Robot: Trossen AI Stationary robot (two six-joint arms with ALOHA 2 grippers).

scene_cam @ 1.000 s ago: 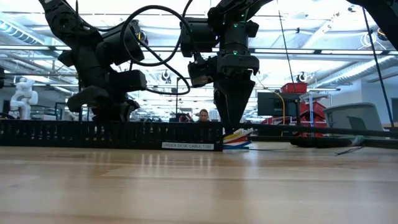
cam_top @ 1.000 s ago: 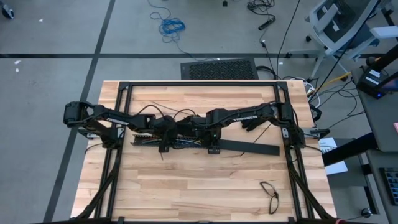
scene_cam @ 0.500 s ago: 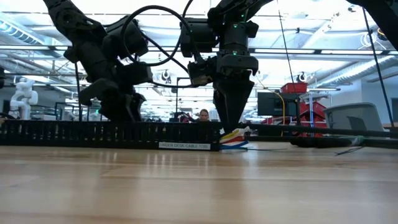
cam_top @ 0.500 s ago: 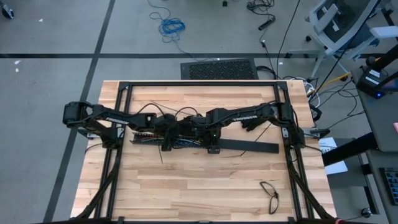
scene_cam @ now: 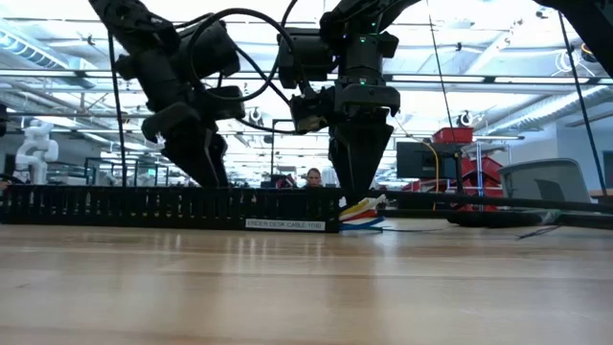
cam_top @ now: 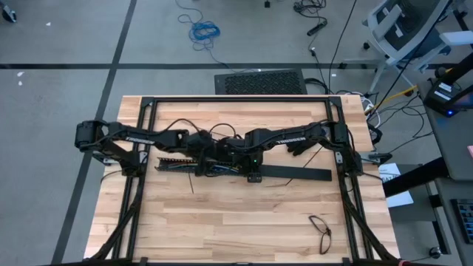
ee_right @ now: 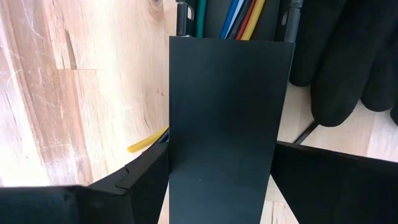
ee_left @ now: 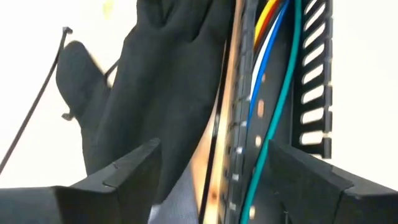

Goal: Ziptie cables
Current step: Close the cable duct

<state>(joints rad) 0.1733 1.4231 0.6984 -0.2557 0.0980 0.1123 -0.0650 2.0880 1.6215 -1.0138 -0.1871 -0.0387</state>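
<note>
While the cables (scene_cam: 362, 215) lie at mid-frame in the low view, spilling from the tray's (scene_cam: 144, 205) right end, the right gripper (scene_cam: 358, 188) stands over them, part open above the flat tray lid (ee_right: 224, 124). Left of it, the left gripper (scene_cam: 208, 171) hangs above the tray, fingers apart.

From above, both arms cover part of the cables (cam_top: 214, 169) in the tray (cam_top: 174, 164), the right pincer's (scene_cam: 356, 192) tips show just past that tray's right end from table height, and a flat black lid (ee_right: 227, 118) blocks its wrist view.
</note>
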